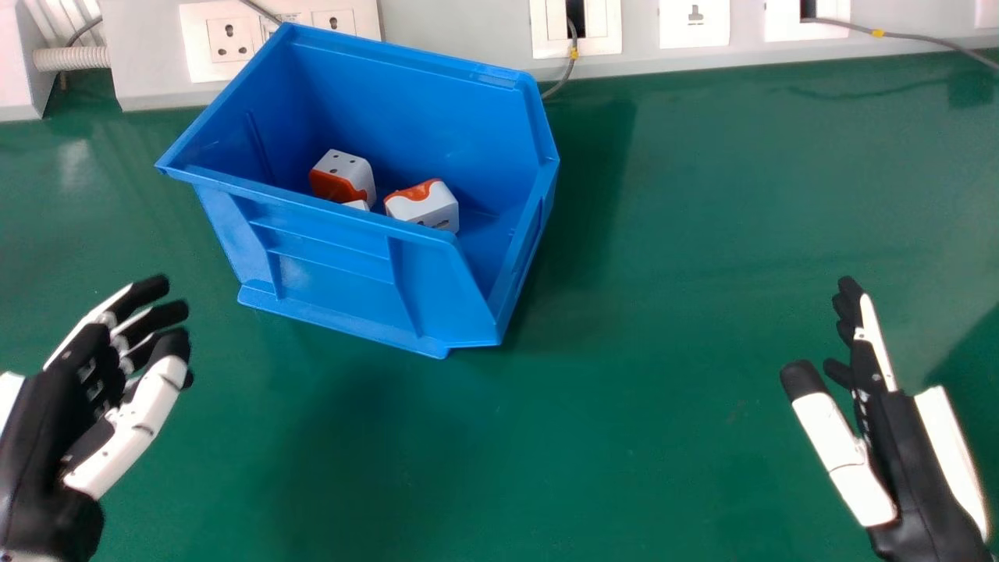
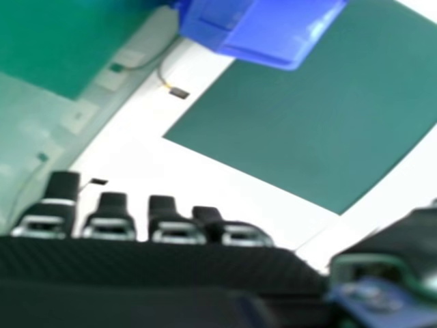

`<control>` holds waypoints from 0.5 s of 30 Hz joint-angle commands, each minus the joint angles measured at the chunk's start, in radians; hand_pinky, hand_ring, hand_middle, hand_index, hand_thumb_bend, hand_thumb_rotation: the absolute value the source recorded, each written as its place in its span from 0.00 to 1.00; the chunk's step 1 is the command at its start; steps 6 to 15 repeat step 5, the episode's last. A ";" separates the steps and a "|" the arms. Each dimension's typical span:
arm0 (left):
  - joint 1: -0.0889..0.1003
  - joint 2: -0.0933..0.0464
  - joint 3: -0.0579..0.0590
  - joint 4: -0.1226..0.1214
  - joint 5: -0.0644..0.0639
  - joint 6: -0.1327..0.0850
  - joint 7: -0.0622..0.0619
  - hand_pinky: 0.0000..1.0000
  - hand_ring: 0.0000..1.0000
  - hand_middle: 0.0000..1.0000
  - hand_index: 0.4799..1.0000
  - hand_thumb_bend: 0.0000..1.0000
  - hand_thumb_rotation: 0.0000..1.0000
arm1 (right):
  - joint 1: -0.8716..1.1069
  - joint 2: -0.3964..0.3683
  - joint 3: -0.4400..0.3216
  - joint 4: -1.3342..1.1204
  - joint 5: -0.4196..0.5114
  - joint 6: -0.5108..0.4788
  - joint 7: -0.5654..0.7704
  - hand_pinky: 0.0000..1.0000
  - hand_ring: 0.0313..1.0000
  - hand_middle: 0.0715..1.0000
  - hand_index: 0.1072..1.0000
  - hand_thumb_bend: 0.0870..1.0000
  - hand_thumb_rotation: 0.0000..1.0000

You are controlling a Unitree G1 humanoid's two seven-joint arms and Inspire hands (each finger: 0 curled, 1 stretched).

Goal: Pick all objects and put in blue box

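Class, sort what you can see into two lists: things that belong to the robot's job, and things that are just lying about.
Part of the job:
- blue box
- white-and-orange plug adapters inside it
- left hand
- right hand

Just there:
- wall sockets
- grey cable
- corrugated hose

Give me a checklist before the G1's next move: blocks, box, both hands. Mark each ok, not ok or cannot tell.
1. Visible blocks inside blue box: ok, left block and right block both in.
2. Full block count: cannot tell, a white sliver shows between them and the near wall hides part of the floor.
3. Box upright on table: ok.
4. Left hand open, holding nothing: ok.
5. Right hand open, holding nothing: ok.
6. Hands off the box: ok, one to each side.
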 commanded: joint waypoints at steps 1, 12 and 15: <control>-0.019 0.000 -0.006 0.019 0.003 -0.039 0.005 0.71 0.82 0.83 0.69 0.32 0.42 | -0.023 -0.011 -0.019 -0.003 0.015 -0.015 0.000 0.91 1.00 1.00 1.00 0.42 1.00; -0.038 0.005 -0.008 0.043 0.001 -0.049 0.007 0.72 0.82 0.83 0.69 0.34 0.44 | -0.039 -0.009 -0.020 -0.008 0.007 -0.004 0.001 0.91 1.00 1.00 1.00 0.42 1.00; -0.038 0.005 -0.008 0.043 0.001 -0.049 0.007 0.72 0.82 0.83 0.69 0.34 0.44 | -0.039 -0.009 -0.020 -0.008 0.007 -0.004 0.001 0.91 1.00 1.00 1.00 0.42 1.00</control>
